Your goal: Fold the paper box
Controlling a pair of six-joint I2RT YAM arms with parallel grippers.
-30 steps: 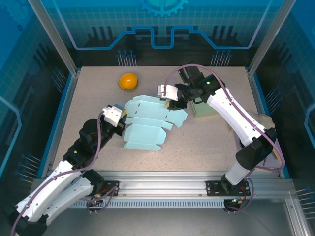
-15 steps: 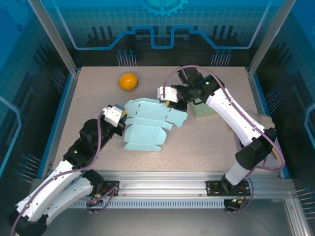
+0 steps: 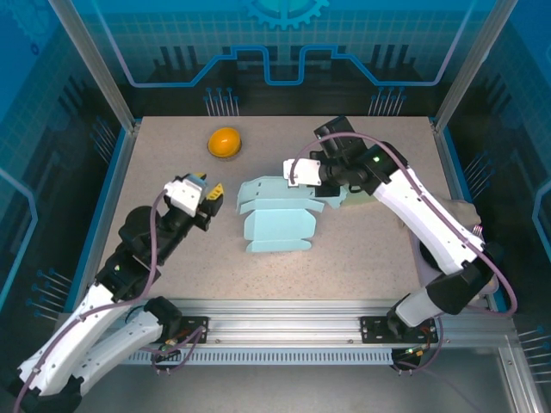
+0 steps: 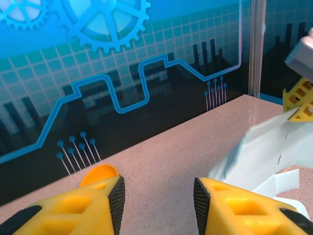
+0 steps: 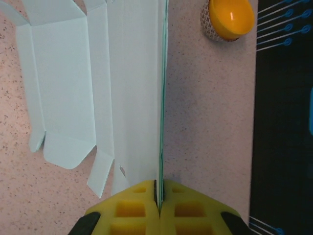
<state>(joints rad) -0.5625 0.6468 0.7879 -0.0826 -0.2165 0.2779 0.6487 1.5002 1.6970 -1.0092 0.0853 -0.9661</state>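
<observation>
The light blue paper box blank (image 3: 277,217) lies mid-table, partly unfolded, its far edge lifted. My right gripper (image 3: 320,177) is shut on that raised edge; in the right wrist view the sheet (image 5: 132,88) runs edge-on straight out from between the yellow fingers (image 5: 127,208). My left gripper (image 3: 213,196) stands open to the left of the box, apart from it, with bare table between its pads (image 4: 116,196). In the left wrist view the lifted paper (image 4: 266,147) rises at the right.
An orange bowl (image 3: 224,141) sits at the back left, also the orange bowl (image 5: 230,17) past the paper's edge. A green box (image 3: 353,191) stands behind the right arm. Printed panels close the table on three sides.
The left gripper has let go of the box and drawn back to the left. The right gripper has shut on the box's raised far edge, and the box has moved to the right.
</observation>
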